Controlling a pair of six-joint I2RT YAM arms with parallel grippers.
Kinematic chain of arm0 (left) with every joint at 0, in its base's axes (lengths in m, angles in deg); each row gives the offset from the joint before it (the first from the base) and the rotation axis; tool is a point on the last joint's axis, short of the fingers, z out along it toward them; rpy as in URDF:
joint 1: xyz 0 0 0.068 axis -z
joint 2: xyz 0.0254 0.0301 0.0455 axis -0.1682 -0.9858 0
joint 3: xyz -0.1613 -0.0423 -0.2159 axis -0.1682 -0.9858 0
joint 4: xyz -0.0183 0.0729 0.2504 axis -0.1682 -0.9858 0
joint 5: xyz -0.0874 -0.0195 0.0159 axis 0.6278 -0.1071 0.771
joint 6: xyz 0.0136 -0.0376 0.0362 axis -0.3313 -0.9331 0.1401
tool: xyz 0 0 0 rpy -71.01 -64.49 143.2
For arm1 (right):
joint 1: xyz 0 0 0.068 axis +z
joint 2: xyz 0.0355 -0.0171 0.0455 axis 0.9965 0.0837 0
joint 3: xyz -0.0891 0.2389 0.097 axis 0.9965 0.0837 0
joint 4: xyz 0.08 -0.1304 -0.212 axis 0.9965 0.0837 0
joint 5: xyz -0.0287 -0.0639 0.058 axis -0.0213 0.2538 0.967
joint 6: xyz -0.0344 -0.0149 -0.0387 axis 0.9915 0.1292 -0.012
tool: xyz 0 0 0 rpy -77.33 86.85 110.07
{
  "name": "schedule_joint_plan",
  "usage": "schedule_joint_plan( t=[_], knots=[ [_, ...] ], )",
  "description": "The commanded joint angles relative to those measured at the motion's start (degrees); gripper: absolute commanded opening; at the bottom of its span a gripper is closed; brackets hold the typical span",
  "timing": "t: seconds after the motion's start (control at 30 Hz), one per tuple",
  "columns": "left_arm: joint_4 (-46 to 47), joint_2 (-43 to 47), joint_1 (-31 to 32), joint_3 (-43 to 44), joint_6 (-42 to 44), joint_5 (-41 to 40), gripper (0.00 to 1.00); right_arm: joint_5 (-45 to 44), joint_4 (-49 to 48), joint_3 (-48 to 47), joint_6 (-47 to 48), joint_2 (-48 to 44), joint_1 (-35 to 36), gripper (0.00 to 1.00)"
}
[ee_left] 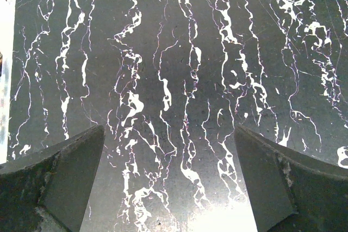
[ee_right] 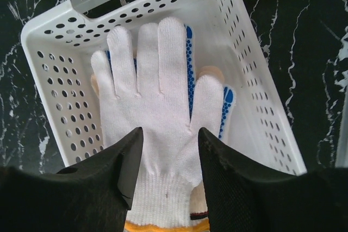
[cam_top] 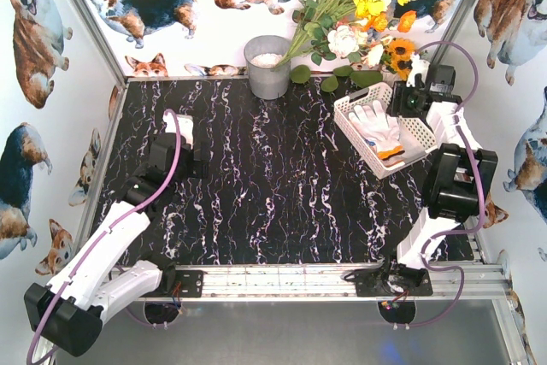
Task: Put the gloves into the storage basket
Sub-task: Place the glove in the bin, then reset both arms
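Note:
The white storage basket (cam_top: pixel 345 108) stands at the back right of the black marble table. Gloves (cam_top: pixel 376 124) lie flat inside it. In the right wrist view a white knit glove (ee_right: pixel 157 96) with a yellow cuff edge lies on top, and a blue-dotted glove (ee_right: pixel 225 101) shows under it against the basket wall (ee_right: pixel 54 63). My right gripper (ee_right: pixel 170 137) hovers over the cuff end with its jaws apart, gripping nothing; in the top view this gripper (cam_top: pixel 408 100) sits over the basket's right end. My left gripper (ee_left: pixel 168 134) is wide open over bare table at the left (cam_top: pixel 179 130).
A grey metal bucket (cam_top: pixel 267 66) stands at the back centre. A bunch of artificial flowers (cam_top: pixel 350 6) leans over the back edge right behind the basket. Printed walls close in the left, right and back sides.

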Motion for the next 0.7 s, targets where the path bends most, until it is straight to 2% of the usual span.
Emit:
schedule_joint_plan(
  t=[0.0,0.3,0.5,0.57,0.67],
  knots=[
    [1.55,1.00,-0.74,-0.40,0.51,0.25,1.00,-0.06,-2.34,1.35,-5.31,0.18,-0.20,0.45],
    [1.56,1.07,-0.71,-0.31,0.36,0.22,1.00,-3.36,-3.30,8.59,-10.77,0.62,-0.20,0.44],
    [1.52,1.05,-0.75,0.13,-0.75,-0.34,1.00,-2.95,-2.46,8.64,-10.45,0.12,0.82,0.42],
    [1.62,0.74,-0.72,0.86,-2.34,-2.16,1.00,-3.89,-1.98,8.66,-10.50,-2.42,1.49,0.45],
    [2.11,-1.12,-0.87,2.66,-5.63,-5.73,1.00,-5.72,-0.78,9.29,-11.70,-7.04,2.22,0.55]
  ],
)
